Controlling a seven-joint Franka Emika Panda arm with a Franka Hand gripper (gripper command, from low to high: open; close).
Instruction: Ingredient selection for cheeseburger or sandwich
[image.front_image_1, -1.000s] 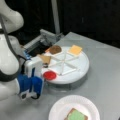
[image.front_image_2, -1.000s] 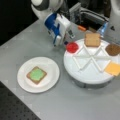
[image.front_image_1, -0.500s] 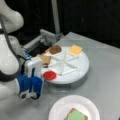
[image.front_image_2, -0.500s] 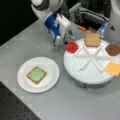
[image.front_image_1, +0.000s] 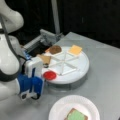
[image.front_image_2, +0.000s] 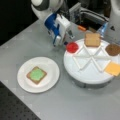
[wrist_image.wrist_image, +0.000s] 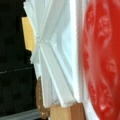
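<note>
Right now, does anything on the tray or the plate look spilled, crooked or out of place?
Nothing stands out. The toast with green leaf lies flat on the paper plate, and the red disc sits on the tray's rim beside the gripper.

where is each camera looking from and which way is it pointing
Front view: off the arm, looking down at the tray with the plate at bottom; arm and gripper at left.
Front view: from the opposite side, plate at left, tray at right, gripper at top.
Wrist view: close over the tray's dividers, red disc at right; no jaws visible.
All share the red disc.
</note>
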